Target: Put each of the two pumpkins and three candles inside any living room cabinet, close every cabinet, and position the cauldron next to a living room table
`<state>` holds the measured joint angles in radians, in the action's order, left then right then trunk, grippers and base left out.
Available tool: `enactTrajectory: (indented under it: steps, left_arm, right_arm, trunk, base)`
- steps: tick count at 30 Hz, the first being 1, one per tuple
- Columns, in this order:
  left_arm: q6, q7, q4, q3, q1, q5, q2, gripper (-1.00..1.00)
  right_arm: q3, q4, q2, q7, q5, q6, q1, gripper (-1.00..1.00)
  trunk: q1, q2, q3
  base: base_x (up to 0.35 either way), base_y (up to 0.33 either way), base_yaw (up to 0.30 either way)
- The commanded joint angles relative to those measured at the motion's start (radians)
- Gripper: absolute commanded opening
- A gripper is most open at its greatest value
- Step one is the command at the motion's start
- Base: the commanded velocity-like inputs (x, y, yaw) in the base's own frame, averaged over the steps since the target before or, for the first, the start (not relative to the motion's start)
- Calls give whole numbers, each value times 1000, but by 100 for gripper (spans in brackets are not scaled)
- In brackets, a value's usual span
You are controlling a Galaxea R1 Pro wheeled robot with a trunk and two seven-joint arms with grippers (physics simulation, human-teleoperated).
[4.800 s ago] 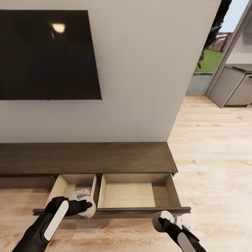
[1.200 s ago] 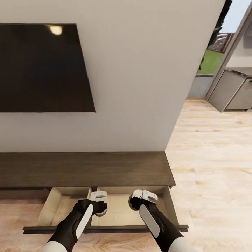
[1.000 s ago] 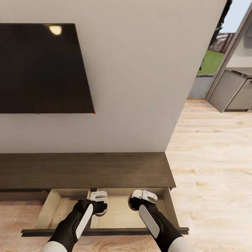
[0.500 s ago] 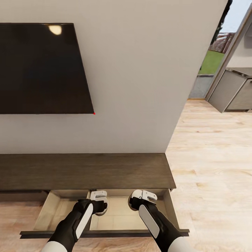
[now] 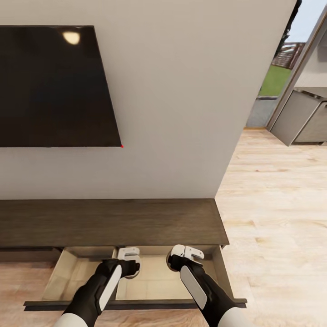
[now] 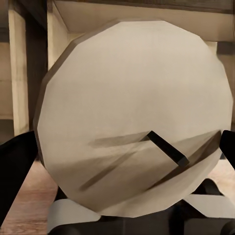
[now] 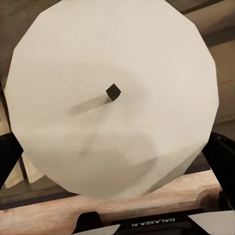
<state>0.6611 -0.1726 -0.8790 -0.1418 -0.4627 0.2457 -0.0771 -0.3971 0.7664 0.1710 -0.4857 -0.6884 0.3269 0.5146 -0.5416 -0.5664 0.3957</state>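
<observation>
Two pale candles, one (image 6: pixel 132 117) clamped in the left gripper (image 5: pixel 128 267) and one (image 7: pixel 112 98) in the right gripper (image 5: pixel 179 262), hang over the cabinet's (image 5: pixel 113 221) open drawers (image 5: pixel 136 284) at 6 o'clock, not yet released; closing the drawers looks pending.

From the head camera I see a large black television (image 5: pixel 54 86) mounted on the pale wall (image 5: pixel 181 113), taking up the upper left of the frame, with a small light reflection near its top edge and a tiny red dot at its lower right corner. Light wood flooring (image 5: pixel 281 218) runs across the right side. At the upper right, a grey cabinet unit (image 5: pixel 302 120) stands beside an opening onto green grass (image 5: pixel 274 81) and a fence.
</observation>
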Motion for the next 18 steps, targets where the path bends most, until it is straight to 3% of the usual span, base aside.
enactTrajectory:
  steps: [1, 6, 18]
  left_arm:
    - [2, -10, -1, -12, -1, 8, 0, -100]
    - [-59, -10, 1, -51, -1, 14, 0, -100]
    - [-75, -10, 6, -60, -1, 17, 0, -100]
  right_arm:
    - [-3, 1, -1, -8, -7, 2, 1, -100]
    - [-3, 1, 1, -7, -6, 1, 1, -100]
    - [-16, -1, 1, -7, -8, 1, 1, -100]
  trunk:
    - [-4, -9, 5]
    - [-23, -44, 20]
    - [-69, -128, 58]
  base:
    - [0, 0, 0]
    - [0, 0, 0]
    - [0, 0, 0]
